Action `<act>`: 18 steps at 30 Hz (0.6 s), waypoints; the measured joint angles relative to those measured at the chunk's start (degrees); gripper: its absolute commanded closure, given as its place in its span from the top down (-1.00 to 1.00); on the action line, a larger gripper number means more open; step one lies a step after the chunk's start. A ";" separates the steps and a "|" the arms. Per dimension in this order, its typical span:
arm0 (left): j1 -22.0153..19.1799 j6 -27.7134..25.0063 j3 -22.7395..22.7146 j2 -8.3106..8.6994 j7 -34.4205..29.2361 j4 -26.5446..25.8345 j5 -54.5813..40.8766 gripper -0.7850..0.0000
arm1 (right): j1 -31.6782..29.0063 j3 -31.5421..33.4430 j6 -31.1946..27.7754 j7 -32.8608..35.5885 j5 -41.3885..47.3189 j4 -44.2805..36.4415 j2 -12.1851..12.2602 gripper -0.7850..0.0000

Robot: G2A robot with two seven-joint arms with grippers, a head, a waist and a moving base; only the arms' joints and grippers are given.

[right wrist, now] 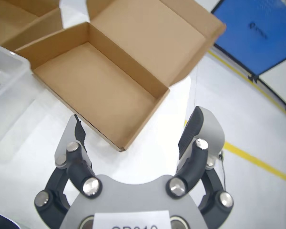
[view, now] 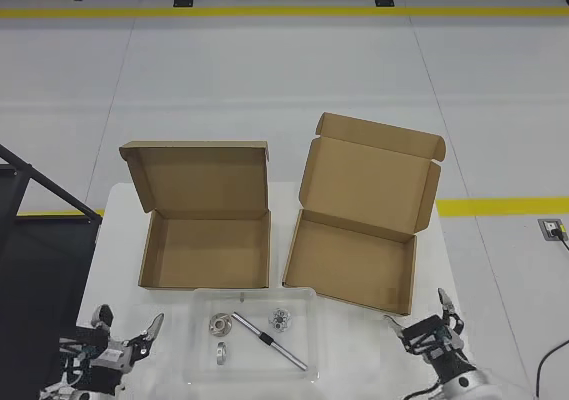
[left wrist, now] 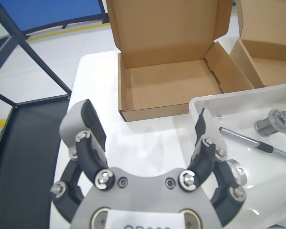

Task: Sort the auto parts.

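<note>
Stage: sorting not begun; auto parts (view: 220, 322) lie in the clear tray (view: 254, 291), cardboard boxes (view: 204, 255) empty.
Grippers: left gripper (left wrist: 144, 111) and right gripper (right wrist: 135, 115) splayed, empty-handed, flanking the tray.
Next: reach in and close on one part, perhaps the metal rod (view: 269, 342).

White table (view: 119, 250), black rack (view: 24, 285), yellow floor line (view: 524, 206), blue panel (right wrist: 257, 32)

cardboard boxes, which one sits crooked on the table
The open brown cardboard box nearer the right gripper; it is turned askew, while the other box sits square.
</note>
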 measured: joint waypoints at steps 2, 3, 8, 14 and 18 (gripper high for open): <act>1.81 -1.43 -2.45 -0.01 1.88 -0.28 -2.58 1.00 | -0.07 -2.09 -1.99 0.77 -6.74 -3.72 0.17 1.00; 2.56 -2.21 -3.46 -0.02 2.52 -0.35 -3.71 1.00 | -0.12 -3.12 -2.63 1.12 -9.16 -5.22 0.19 1.00; 4.44 -4.30 -6.18 -0.02 3.65 -0.29 -6.27 1.00 | 0.25 -8.11 -8.59 6.30 -18.67 -10.85 0.28 1.00; 4.39 -4.23 -6.08 -0.02 3.62 -0.29 -6.18 1.00 | 0.27 -8.08 -8.58 6.09 -18.38 -10.81 0.28 1.00; 4.39 -4.23 -6.09 -0.02 3.62 -0.29 -6.18 1.00 | 0.27 -8.08 -8.58 6.09 -18.38 -10.81 0.28 1.00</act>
